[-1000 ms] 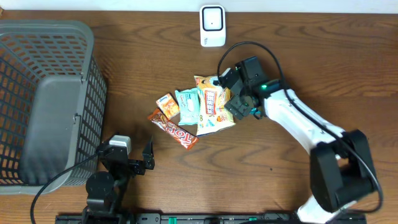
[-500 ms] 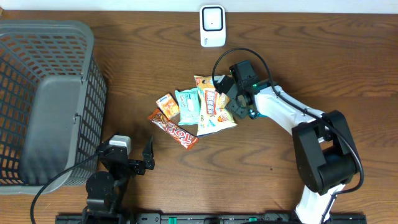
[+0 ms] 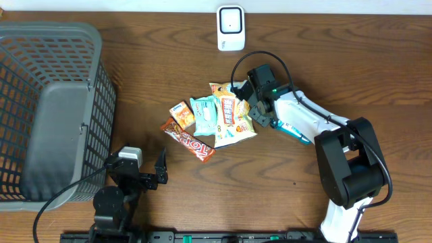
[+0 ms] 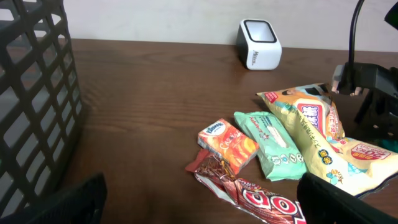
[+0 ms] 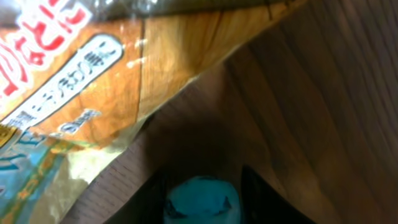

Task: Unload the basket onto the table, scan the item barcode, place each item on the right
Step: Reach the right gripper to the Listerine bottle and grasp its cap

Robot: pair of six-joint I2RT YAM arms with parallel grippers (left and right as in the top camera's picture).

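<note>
The bag (image 3: 233,131) is seen just left of the right gripper (image 3: 251,113), long axis mostly up-down in the overhead view; a hold cannot be confirmed. The left gripper (image 4: 205,196), wide open, is farther.

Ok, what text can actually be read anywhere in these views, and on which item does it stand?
"TOP": large letters on the red-brown bar wrapper, as far as the overhead view shows.
Too small to read: the blue oval logo on the orange packet and the print on the green pack.
Blurred: the red block characters on the yellow snack bag, in both wrist views.
No text is readable on the white scanner.
</note>
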